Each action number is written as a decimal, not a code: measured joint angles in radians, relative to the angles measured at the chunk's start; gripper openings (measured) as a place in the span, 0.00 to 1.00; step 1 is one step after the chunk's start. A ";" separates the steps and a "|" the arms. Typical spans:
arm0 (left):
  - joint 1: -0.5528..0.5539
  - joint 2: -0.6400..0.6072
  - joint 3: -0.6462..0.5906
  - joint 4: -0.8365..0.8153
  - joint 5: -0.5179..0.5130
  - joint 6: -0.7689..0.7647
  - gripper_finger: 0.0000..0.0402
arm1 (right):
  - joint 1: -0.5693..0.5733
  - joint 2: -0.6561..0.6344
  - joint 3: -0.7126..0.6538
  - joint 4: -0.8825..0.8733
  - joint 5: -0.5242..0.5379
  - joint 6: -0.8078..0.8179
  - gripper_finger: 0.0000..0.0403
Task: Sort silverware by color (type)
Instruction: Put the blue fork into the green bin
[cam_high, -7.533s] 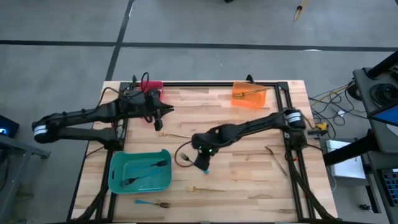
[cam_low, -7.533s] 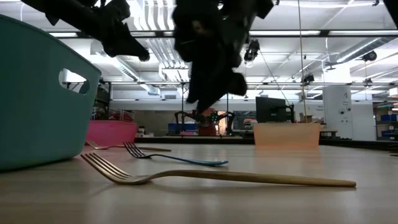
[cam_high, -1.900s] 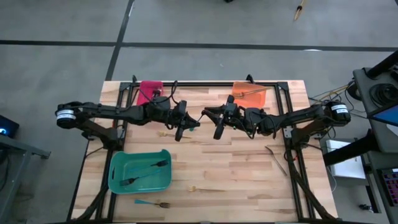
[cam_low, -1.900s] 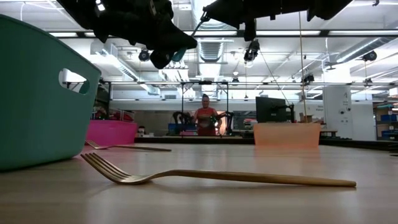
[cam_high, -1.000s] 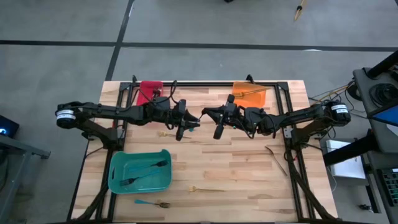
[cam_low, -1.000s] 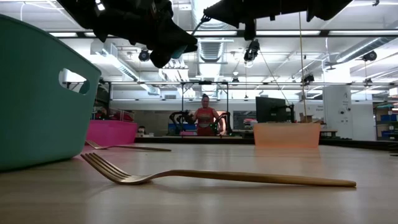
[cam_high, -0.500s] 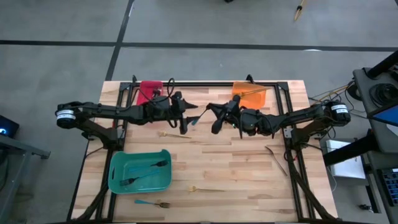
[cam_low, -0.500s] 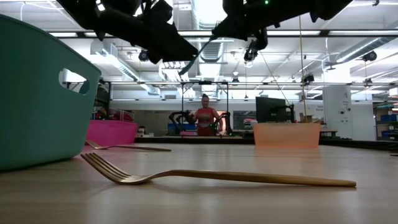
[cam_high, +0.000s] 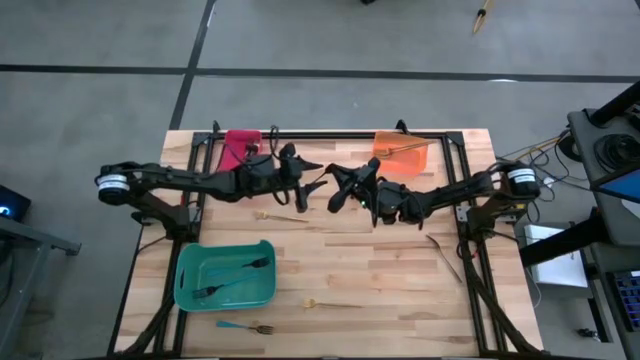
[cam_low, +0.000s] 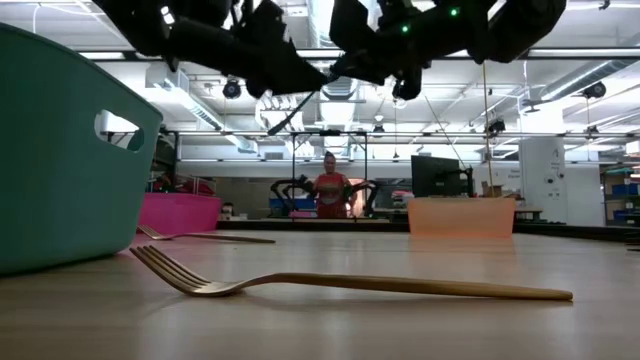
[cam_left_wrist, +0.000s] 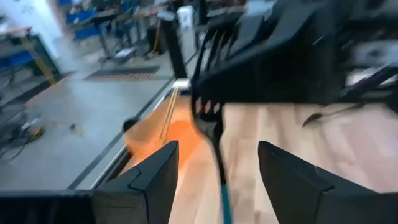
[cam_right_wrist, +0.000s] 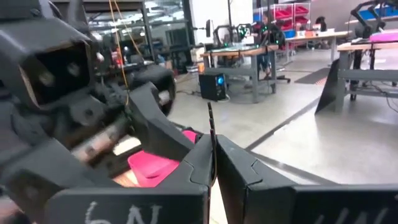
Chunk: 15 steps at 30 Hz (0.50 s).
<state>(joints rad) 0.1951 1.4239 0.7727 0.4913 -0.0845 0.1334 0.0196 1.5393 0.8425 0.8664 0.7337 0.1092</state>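
Observation:
Both arms meet in the air over the table's far middle. My right gripper (cam_high: 336, 196) is shut on a fork with a bright blue handle (cam_left_wrist: 222, 186). In the low view this fork (cam_low: 296, 104) slants down from the right gripper past my left gripper (cam_high: 310, 185). My left gripper (cam_left_wrist: 214, 177) is open. Its two fingers stand on either side of the blue handle without touching it. Other silverware lies flat on the table: a gold fork (cam_low: 350, 283) near the front, a blue-handled fork (cam_high: 246, 327), a grey one (cam_high: 445, 256) and a gold one (cam_high: 281, 215). My right gripper pinches the fork between its two shut fingers; the fork comes out from between them as a thin line (cam_right_wrist: 211, 134). The tines (cam_left_wrist: 208, 107) lie at the gripper and the handle reaches away from it. The fork is lifted clear and tilted; blur hides the exact spot.
A teal bin (cam_high: 185, 262) at the near left holds two dark forks. A pink bin (cam_high: 240, 143) stands at the far left. An orange bin (cam_high: 400, 160) at the far right holds a gold fork. A black frame (cam_high: 350, 133) runs along the table's far edge.
My left gripper has opened and rolled, and its fingers now stand apart beside the blue handle. My right gripper has risen and turned. The fork, which lay flat on the table, now slants down toward the left gripper. My right gripper has shifted a lot toward the far edge, my left one to the right.

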 joint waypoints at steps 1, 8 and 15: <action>-0.001 0.009 0.000 -0.005 -0.020 -0.004 0.49 | 0.000 0.007 0.000 0.009 0.000 -0.004 0.02; -0.011 0.030 -0.001 -0.025 -0.090 0.001 0.43 | 0.000 0.015 0.000 0.007 0.000 -0.008 0.02; -0.012 0.029 0.000 -0.030 -0.089 -0.026 0.14 | -0.001 0.015 0.000 0.007 0.003 -0.005 0.02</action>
<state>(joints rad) 0.1829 1.4528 0.7723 0.4614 -0.1738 0.1072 0.0191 1.5543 0.8425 0.8738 0.7368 0.1040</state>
